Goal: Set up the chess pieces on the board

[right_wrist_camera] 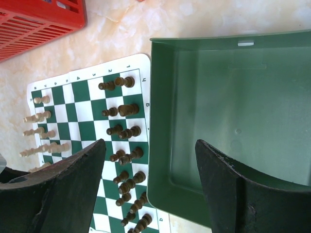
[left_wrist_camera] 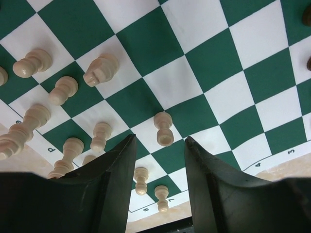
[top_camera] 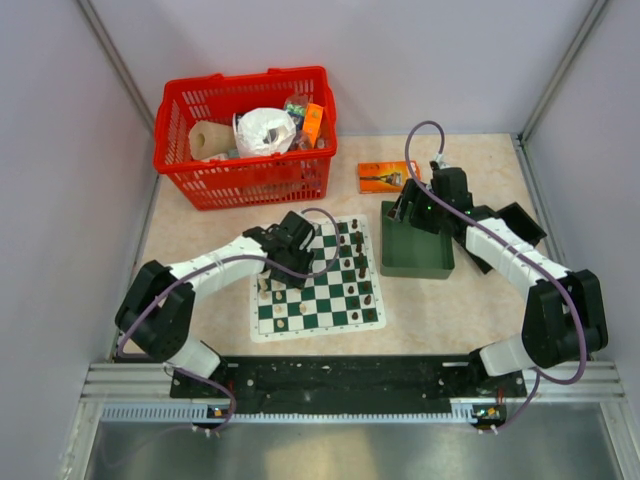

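- The board (top_camera: pixel 325 300) lies flat on the table (top_camera: pixel 450 310), in front of and between the two arm bases.
- The cream pieces (top_camera: pixel 283 322) stand in two files along the board's left edge. The dark pieces (top_camera: pixel 358 265) stand in two files along its right edge.
- In the left wrist view I see one cream pawn (left_wrist_camera: pixel 164 128) standing on a white square, ahead of the cream files and apart from them.
- The left gripper (left_wrist_camera: pixel 159 145) hangs low over the board's left half. Its jaws are partly open, one finger on each side of that pawn. I see a gap on both sides, so nothing is gripped.
- The tray (top_camera: pixel 415 262), dark green, sits just beside the board's right edge.
- The right gripper (right_wrist_camera: pixel 150 145) hovers over the tray wall nearest the board. Its jaws are spread wide and hold nothing.
- The part of the tray floor seen in the right wrist view is bare.
- A red basket (top_camera: pixel 250 180) of mixed items stands behind the board. An orange packet (top_camera: pixel 385 177) lies behind the tray.
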